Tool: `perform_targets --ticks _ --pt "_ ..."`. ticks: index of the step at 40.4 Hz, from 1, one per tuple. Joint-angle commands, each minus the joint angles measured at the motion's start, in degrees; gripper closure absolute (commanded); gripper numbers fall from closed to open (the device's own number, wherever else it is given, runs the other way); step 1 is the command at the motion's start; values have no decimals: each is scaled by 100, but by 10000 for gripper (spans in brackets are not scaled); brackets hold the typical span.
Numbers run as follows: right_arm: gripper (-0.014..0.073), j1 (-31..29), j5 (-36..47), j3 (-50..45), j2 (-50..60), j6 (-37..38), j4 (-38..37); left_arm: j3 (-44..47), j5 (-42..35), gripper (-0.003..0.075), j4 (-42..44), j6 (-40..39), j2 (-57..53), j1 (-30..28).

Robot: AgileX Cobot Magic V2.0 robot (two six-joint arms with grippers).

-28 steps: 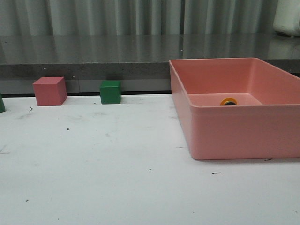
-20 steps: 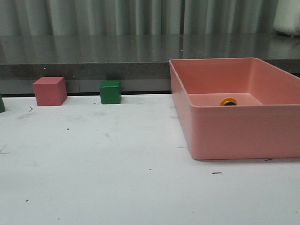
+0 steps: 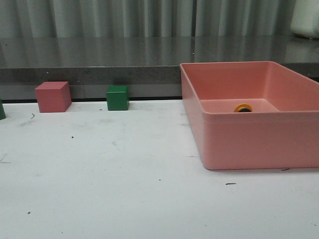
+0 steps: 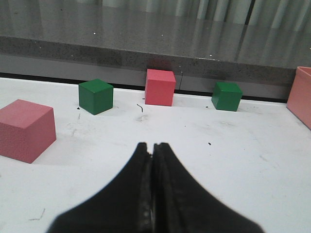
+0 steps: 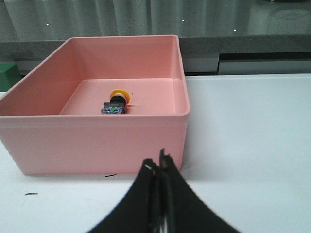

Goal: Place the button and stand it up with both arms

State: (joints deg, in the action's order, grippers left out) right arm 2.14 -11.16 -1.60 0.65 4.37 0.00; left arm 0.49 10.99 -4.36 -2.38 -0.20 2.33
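The button [image 5: 115, 103] lies on its side on the floor of the pink bin [image 5: 97, 145], yellow cap toward the far wall. In the front view only its yellow cap [image 3: 243, 107] and part of its black body show over the bin's near wall [image 3: 259, 142]. My right gripper [image 5: 158, 164] is shut and empty, well above the table, back from the bin's near wall. My left gripper [image 4: 151, 146] is shut and empty over bare white table, facing the cubes. Neither arm shows in the front view.
A pink-red cube [image 3: 53, 96] and a green cube [image 3: 117, 97] stand at the table's back edge, left of the bin. The left wrist view shows another green cube [image 4: 96, 96] and a larger pink cube [image 4: 25, 129]. A dark ledge runs behind the table.
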Motion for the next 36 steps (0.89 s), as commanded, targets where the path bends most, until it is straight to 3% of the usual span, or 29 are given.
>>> perform_targets --ticks 1,10,15,18,23,25,29,36 --pt "661 -43 432 23 100 -31 0 86 -491 740 -16 -38 -135 -27" --pt "661 -43 487 23 100 -31 0 86 -524 740 -16 -38 -135 -27" --pt "661 -43 649 23 100 -31 0 86 -1009 740 -215 -38 -135 -27" --pt "661 -43 939 27 100 -26 0 86 -1548 740 -216 -38 -135 -27" --pt "661 -43 1552 196 100 -26 0 48 -3148 740 -216 -38 -135 -27" --pt "661 -43 1630 393 100 -26 0 -65 -3385 740 -216 -38 -123 -27" --pt "661 -43 1388 946 46 -26 0 -560 -2886 741 -216 -38 -89 -27" --pt "661 -43 -171 2259 -727 -26 270 -1644 -1306 740 224 -38 453 -27"
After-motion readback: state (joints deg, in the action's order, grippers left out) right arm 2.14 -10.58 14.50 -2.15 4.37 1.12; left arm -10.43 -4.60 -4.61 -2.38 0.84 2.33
